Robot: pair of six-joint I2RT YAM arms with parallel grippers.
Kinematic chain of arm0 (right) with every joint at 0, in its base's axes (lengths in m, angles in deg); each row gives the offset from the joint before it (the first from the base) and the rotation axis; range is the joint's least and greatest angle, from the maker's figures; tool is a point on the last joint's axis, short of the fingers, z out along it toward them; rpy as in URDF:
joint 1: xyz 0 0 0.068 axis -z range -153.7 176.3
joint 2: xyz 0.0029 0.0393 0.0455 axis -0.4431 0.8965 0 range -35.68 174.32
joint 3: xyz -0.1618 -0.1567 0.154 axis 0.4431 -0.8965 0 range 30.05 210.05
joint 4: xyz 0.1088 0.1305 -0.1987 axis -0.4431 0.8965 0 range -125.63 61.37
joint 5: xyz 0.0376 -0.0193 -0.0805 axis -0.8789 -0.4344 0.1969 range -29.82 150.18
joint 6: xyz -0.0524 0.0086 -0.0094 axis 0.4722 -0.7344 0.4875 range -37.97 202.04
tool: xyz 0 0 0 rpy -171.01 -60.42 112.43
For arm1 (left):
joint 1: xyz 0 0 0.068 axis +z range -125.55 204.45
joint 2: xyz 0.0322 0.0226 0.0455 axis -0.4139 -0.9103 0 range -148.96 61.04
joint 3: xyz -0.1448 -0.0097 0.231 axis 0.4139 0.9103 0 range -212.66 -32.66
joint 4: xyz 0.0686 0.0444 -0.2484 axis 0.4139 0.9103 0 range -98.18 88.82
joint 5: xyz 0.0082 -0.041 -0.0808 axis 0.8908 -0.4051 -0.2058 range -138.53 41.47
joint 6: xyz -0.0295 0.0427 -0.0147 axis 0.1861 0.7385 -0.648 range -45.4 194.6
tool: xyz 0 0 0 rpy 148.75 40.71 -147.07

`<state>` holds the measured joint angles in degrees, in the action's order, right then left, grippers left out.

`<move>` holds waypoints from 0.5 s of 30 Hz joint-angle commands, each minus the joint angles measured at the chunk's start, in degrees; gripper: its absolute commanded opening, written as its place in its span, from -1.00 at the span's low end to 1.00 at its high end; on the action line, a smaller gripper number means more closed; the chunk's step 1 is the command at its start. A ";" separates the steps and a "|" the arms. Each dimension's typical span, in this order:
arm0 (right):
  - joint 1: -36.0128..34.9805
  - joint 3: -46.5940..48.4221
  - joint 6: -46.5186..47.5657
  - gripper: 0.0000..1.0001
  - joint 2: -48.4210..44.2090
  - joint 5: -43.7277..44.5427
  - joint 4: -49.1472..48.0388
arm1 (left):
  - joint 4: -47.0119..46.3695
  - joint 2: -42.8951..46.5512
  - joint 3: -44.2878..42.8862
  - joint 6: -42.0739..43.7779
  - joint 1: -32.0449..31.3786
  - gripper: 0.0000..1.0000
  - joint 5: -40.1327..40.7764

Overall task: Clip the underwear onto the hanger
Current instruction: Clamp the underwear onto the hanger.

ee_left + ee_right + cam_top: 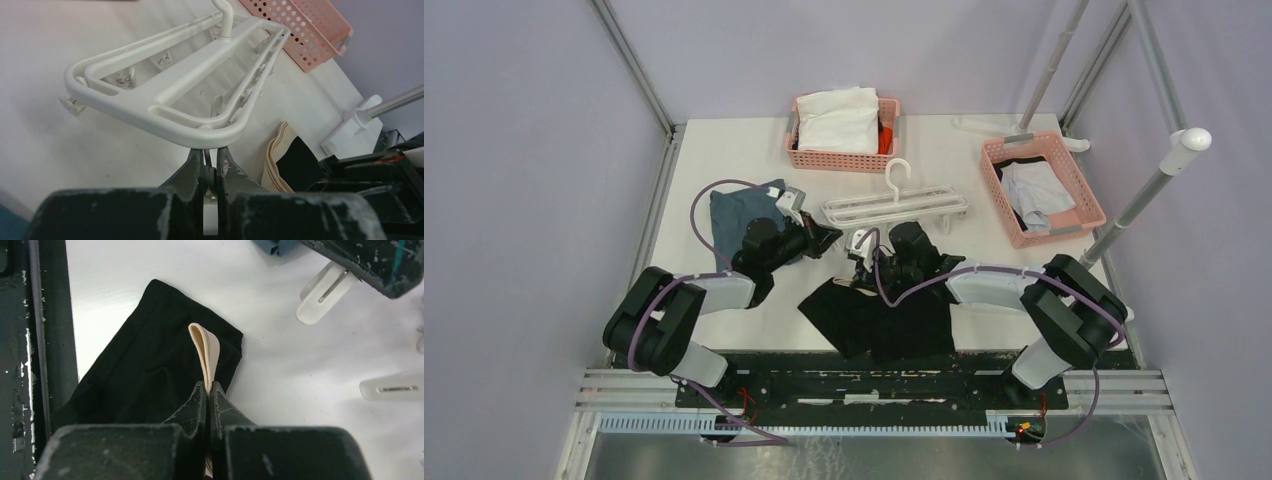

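Right pincer (207, 388): jaws fully closed, pinching the beige waistband (204, 347) of the underwear (145, 365). The band stands up as a narrow folded loop straight out of the fingertips. The black fabric spreads below and to the left of the tips, lying on the white surface (300, 355), one corner at the surface's near edge.

Left pincer (210, 152): jaws all but closed on a thin white piece directly under the end rail of the hanger (160, 125). The right wrist view shows it's an end clip (325, 292) sticking out from under that pincer. The hanger extends away from the fingertips, hook at the far side, with more clips hanging along both rails.

Relative layout, top view:
- The hanger is held up above mid-surface, long axis running left to right.
- The left pincer is at the hanger's left end.
- The right pincer is just beside it, toward the arm bases.
- The gripped waistband is near the held clip but not touching it.
- The rest of the underwear trails from the right pincer back toward the arm bases.
- In the left wrist view, the waistband shows just right of the fingertips.

Another loose clip (392, 388) hangs right of the right pincer. There's a blue-grey cloth (729, 215) under the left arm and two pink baskets (839, 163) along the far side.
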<state>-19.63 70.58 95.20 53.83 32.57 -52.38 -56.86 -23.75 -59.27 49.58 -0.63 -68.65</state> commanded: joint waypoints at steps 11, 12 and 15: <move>2.12 5.82 2.94 -0.99 3.41 -5.69 2.44 | -14.10 1.30 2.65 0.08 0.18 -0.94 -11.93; 2.34 5.18 2.58 -1.00 3.31 -5.56 1.41 | -14.61 1.06 2.70 -0.01 0.16 -0.94 -12.47; 3.08 3.54 0.99 -1.00 3.78 -5.40 -2.45 | -15.87 1.15 3.63 -0.14 0.15 -0.94 -13.25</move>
<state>-17.58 75.89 97.83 58.88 27.69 -48.10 -65.19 -23.60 -56.26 49.58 -0.63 -79.14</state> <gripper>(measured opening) 0.023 0.095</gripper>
